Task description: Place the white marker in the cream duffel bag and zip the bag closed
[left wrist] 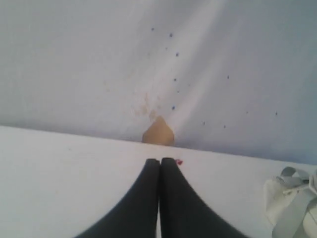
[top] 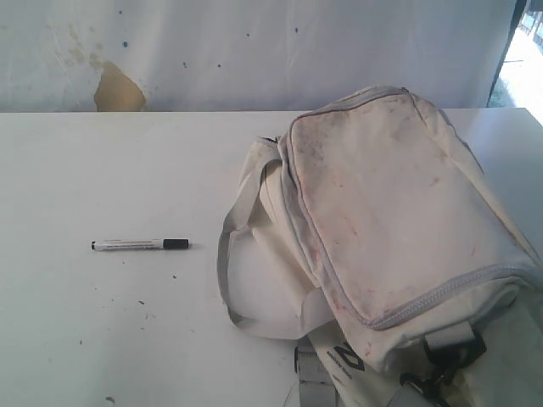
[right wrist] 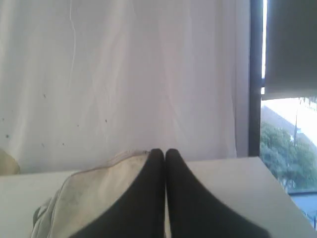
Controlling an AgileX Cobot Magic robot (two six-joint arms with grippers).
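Exterior view: the white marker [top: 140, 244] lies flat on the table [top: 76, 339], well apart from the cream duffel bag [top: 382, 203] and out past the bag's grey strap loop [top: 226, 280], w/ its black cap end pointing toward the bag. The bag lies on its side, stained top panel up and black clip [top: 450, 349] at its near end. The grey zip around that panel looks closed along the part that shows, tho the far run is too small to be sure. No arm shows in this view. Left wrist view: the left gripper [left wrist: 159, 161] is clenched, fingers pressed together w/ nothing btwn them, over bare table, w/ only a bit of the bag's strap in sight, well apart from the tips. Right wrist view: the right gripper [right wrist: 164, 152] is likewise clenched and empty, high over the table, w/ the bag's fabric well away from its tips. Progress, as I judge it: nothing done yet. The marker is outside the bag and ungrasped. Left to do: prob. open the zip first, pick up the marker, drop it inside, then pull the zip shut, w/ one gripper likely steadying the soft fabric.
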